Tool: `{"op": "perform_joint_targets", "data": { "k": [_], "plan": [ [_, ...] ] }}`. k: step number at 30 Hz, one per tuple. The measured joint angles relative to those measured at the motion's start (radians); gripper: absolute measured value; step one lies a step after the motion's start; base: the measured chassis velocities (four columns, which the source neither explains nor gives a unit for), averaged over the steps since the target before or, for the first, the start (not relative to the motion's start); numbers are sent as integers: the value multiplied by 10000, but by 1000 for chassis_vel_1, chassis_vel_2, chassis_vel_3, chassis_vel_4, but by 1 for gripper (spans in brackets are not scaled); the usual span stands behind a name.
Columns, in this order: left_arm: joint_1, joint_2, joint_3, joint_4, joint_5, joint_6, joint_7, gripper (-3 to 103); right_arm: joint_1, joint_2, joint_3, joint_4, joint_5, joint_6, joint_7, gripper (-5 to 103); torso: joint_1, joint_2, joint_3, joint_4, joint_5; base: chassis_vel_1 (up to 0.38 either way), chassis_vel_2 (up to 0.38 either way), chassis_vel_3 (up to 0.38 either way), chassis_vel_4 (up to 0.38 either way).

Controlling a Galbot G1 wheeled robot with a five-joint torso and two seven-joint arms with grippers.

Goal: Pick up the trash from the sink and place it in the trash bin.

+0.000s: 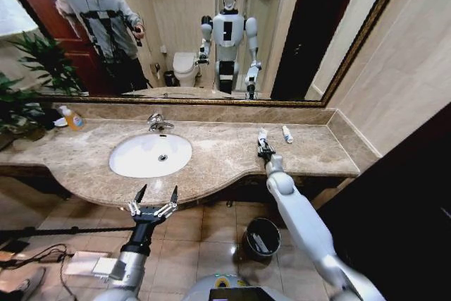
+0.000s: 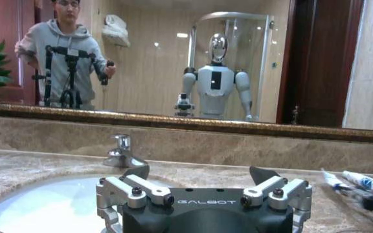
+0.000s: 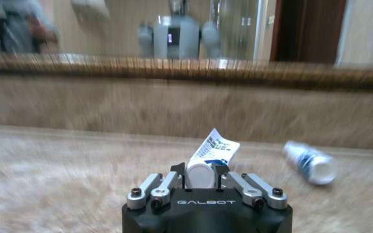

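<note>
Small white tube [image 3: 213,151] sitting pinched cap-first in the right gripper [image 3: 203,175], fingers clamped on it, crimped end tilting up and away. Being held low over the counter [image 1: 218,153], well off to the right of the sink [image 1: 150,154], back near the wall under the mirror. Second white tube [image 3: 311,162] lying loose on the counter just beside that one, a bit further from the sink, not gripped by anything. Basin itself looking bare from the head view. Trash bin [image 1: 262,236] waiting down on the floor, below the counter edge and right of the sink, with something pale already lying inside.

Left gripper [image 1: 153,206] hanging in front of the sink at the counter's front lip, fingers spread wide apart, holding nothing.

Guessing at the weak spots: gripping only the cap end, so the tube maybe pivoting or slipping out during the swing down to the bin. Also the bin being tucked near the counter overhang, so risking clipping the edge with the arm on the way. And possibly nudging that loose tube while lifting off, given how close it is.
</note>
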State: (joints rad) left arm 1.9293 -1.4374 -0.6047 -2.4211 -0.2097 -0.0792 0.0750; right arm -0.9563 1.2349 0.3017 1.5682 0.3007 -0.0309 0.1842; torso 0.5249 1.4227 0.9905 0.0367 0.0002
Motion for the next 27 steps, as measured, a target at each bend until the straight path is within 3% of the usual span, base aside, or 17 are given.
{"op": "perform_joint_targets", "data": {
  "k": [3,5,11,27],
  "plan": [
    [0,0,0,0,0,-1,3,100,-1458,-239,325,1747,92,289,102,25,0,0,-1,1,0,0,0,0,0],
    [0,4,1,0,0,0,7,100,-1697,-253,424,2012,91,319,126,25,-1,0,-2,3,2,0,0,0,0],
    [0,5,1,0,0,0,4,100,-4489,263,1575,4016,-179,669,315,25,-2,1,-2,-2,-3,0,0,0,0],
    [0,2,0,0,0,0,3,100,-7305,1375,1804,4132,-985,2041,642,25,0,1,-1,1,-2,0,0,0,0]
  ]
}}
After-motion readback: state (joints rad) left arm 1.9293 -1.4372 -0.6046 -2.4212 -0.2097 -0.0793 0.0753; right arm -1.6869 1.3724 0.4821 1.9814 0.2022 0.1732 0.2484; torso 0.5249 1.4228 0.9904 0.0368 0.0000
